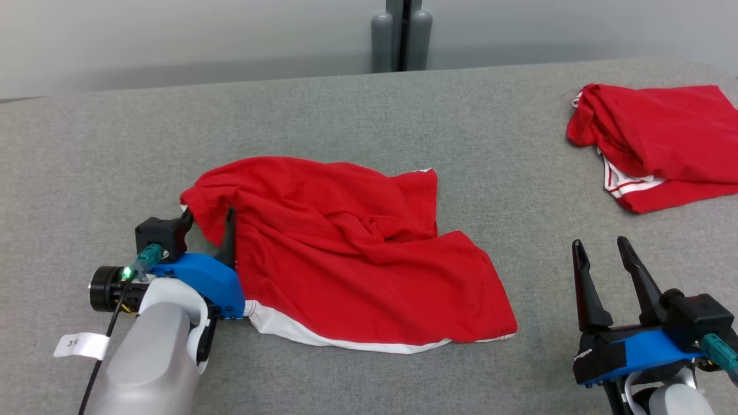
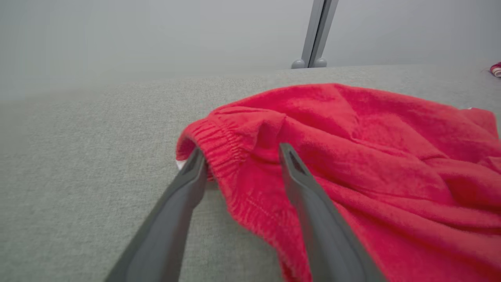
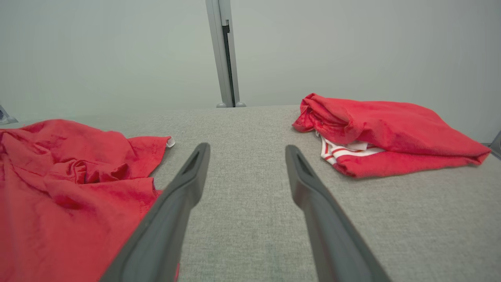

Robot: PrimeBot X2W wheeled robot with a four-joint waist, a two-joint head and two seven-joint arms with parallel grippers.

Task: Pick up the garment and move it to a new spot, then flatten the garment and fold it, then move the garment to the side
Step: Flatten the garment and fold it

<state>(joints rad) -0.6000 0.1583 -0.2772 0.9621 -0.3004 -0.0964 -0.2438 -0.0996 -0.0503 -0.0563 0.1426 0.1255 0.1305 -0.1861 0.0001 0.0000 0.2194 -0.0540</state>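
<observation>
Left end effector (image 1: pixel 209 222) wide, fingers straddling waistband edge of red garment (image 1: pixel 357 259) on grey table (image 1: pixel 346 109). Right end effector (image 1: pixel 600 245) wide, empty, well apart.

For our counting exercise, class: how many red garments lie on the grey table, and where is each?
2. The rumpled garment lies centrally, its waistband corner between the open jaws of the left gripper. The folded garment lies at the far right of the table. None appears hidden.
</observation>
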